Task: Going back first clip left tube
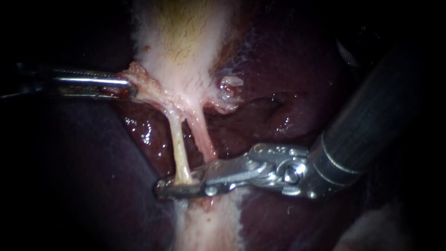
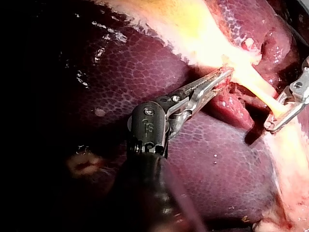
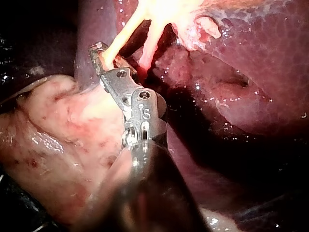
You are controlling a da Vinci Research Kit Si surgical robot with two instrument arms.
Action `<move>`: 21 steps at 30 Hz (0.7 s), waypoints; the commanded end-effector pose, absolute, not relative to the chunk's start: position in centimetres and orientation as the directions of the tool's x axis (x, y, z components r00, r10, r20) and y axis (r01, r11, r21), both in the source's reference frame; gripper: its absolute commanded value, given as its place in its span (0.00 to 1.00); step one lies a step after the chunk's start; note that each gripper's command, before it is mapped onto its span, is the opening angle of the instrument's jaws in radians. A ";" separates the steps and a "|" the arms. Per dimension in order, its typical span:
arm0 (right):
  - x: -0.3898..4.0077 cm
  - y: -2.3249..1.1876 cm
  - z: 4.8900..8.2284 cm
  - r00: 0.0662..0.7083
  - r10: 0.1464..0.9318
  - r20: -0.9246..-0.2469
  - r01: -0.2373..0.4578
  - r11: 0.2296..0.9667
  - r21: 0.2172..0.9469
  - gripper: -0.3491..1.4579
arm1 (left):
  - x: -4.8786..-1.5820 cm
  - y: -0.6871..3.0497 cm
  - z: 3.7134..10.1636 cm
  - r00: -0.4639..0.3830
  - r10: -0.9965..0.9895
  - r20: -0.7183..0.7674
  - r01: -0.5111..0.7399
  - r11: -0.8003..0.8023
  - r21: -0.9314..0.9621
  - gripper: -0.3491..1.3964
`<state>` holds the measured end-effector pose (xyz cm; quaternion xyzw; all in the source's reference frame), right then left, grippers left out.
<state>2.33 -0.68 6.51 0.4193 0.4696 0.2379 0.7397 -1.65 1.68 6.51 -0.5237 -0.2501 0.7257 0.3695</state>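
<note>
Both jaws are pinching, left instrument (image 1: 126,88) on gallbladder (image 1: 186,42), right instrument (image 1: 179,187) on left tube (image 1: 177,144), so yanking back could tear that tube.

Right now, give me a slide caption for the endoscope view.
Left instrument holds the gallbladder aside; right instrument grips the left tube over the liver.
</note>
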 end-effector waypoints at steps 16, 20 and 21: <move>2.48 -0.68 6.58 0.431 0.741 -0.514 0.044 0.552 0.833 0.44 | -1.64 1.68 6.50 -0.179 0.798 -0.576 -0.274 -0.602 -0.750 0.00; 2.47 -0.70 6.65 0.430 0.740 -0.517 0.045 0.554 0.831 0.44 | -1.64 1.67 6.50 -0.178 0.798 -0.576 -0.274 -0.602 -0.750 0.00; 2.47 -0.70 6.67 0.429 0.740 -0.517 0.044 0.555 0.831 0.44 | -1.64 1.67 6.50 -0.178 0.798 -0.576 -0.274 -0.602 -0.750 0.00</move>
